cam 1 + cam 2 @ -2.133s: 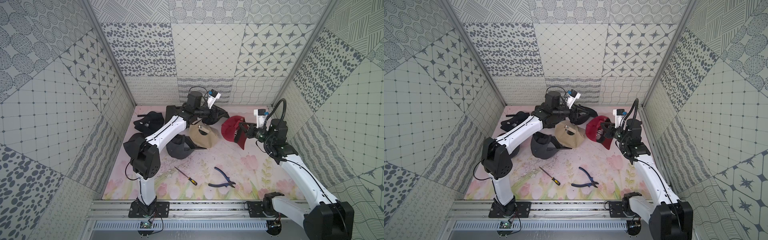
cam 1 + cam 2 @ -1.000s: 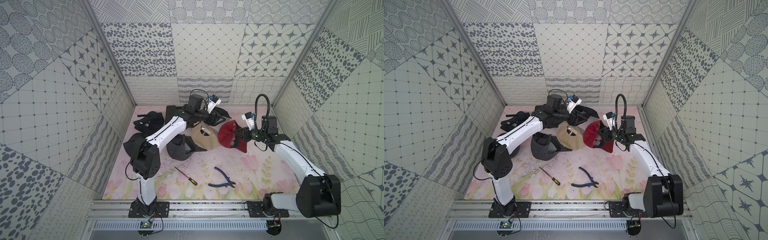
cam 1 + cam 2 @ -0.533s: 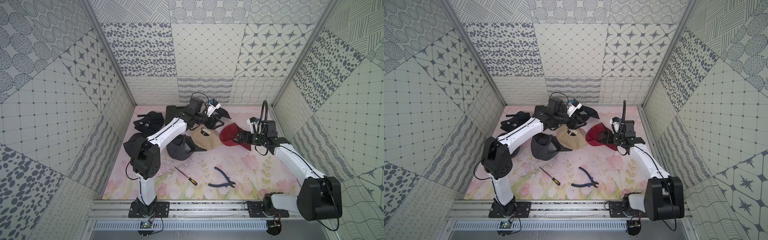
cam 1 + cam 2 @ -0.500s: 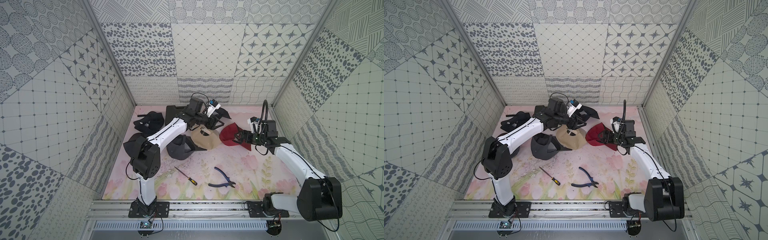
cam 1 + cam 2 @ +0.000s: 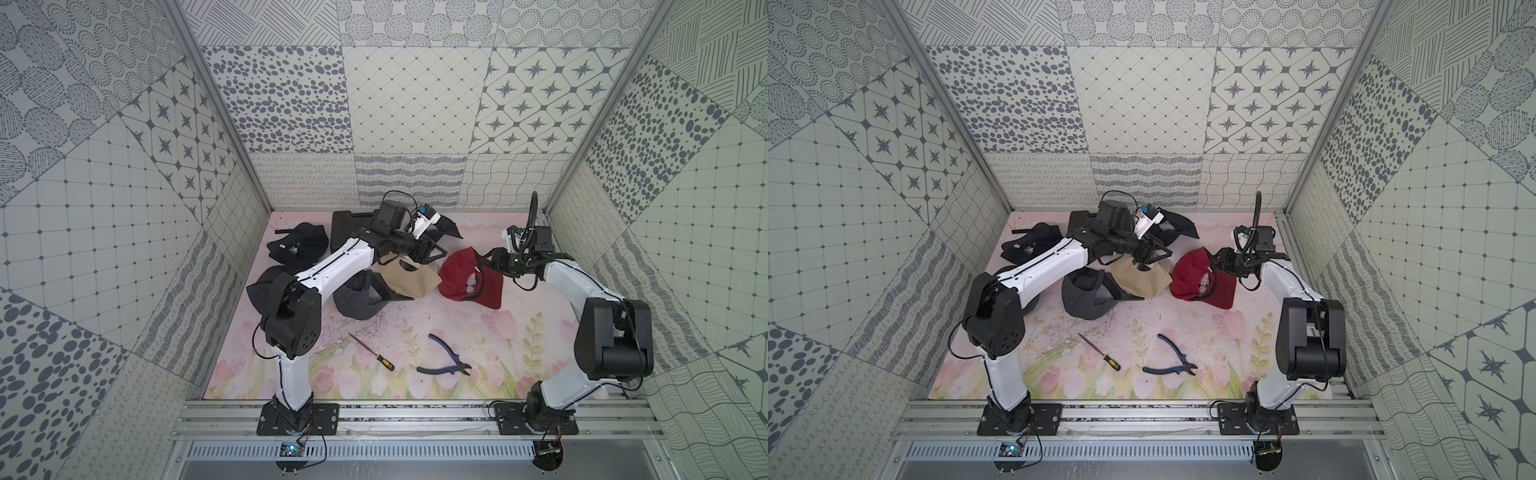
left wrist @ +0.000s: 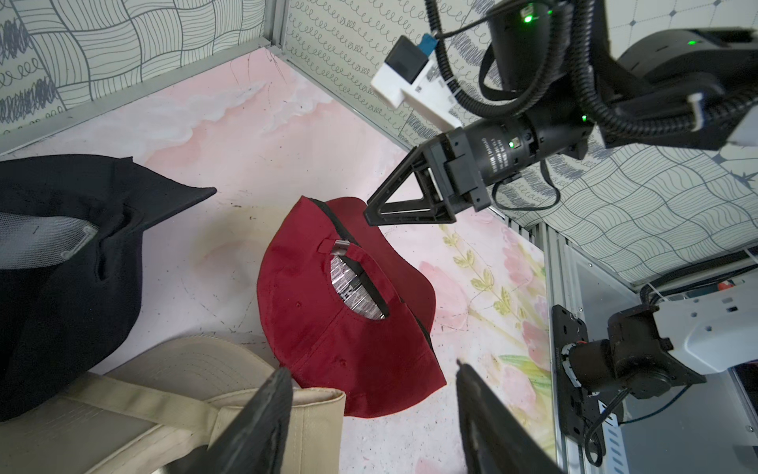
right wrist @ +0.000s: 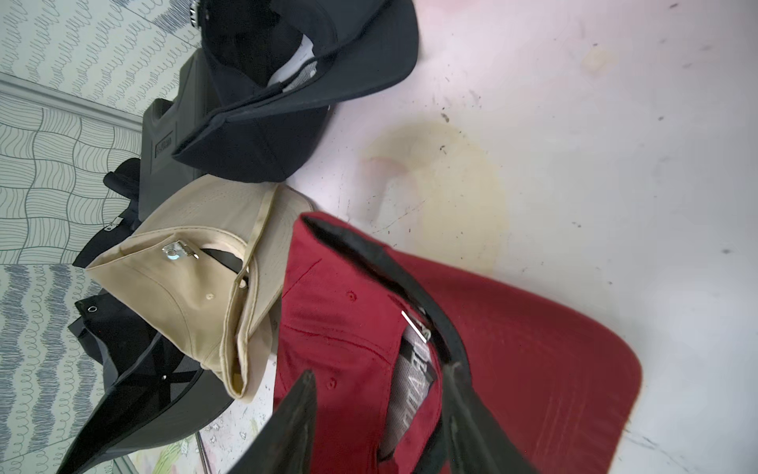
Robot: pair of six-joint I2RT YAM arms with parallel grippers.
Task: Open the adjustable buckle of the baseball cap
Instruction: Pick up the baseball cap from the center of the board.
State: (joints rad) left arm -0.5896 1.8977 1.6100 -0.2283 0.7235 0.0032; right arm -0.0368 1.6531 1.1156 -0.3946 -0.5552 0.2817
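The red baseball cap (image 5: 465, 282) (image 5: 1196, 274) lies on the mat with its back opening turned up. Its silver buckle (image 6: 340, 246) (image 7: 412, 324) sits on the strap across that opening. My right gripper (image 5: 486, 262) (image 7: 379, 369) hovers low at the cap's rear rim, fingers apart, straddling the back panel and the black sweatband. In the left wrist view one right fingertip (image 6: 371, 213) is at the rim. My left gripper (image 5: 438, 255) (image 6: 371, 367) is open above the edge of the beige cap (image 5: 409, 282), just left of the red cap, holding nothing.
A dark grey cap (image 5: 361, 299) lies left of the beige one. Black caps (image 5: 299, 249) (image 5: 444, 226) and a black case (image 5: 345, 224) sit at the back. A screwdriver (image 5: 372, 353) and blue pliers (image 5: 444, 357) lie nearer the front. The right wall is close behind my right arm.
My right gripper brought the red cap down from the air onto the mat and its jaws came apart. The left gripper shifted slightly toward the red cap, staying open.
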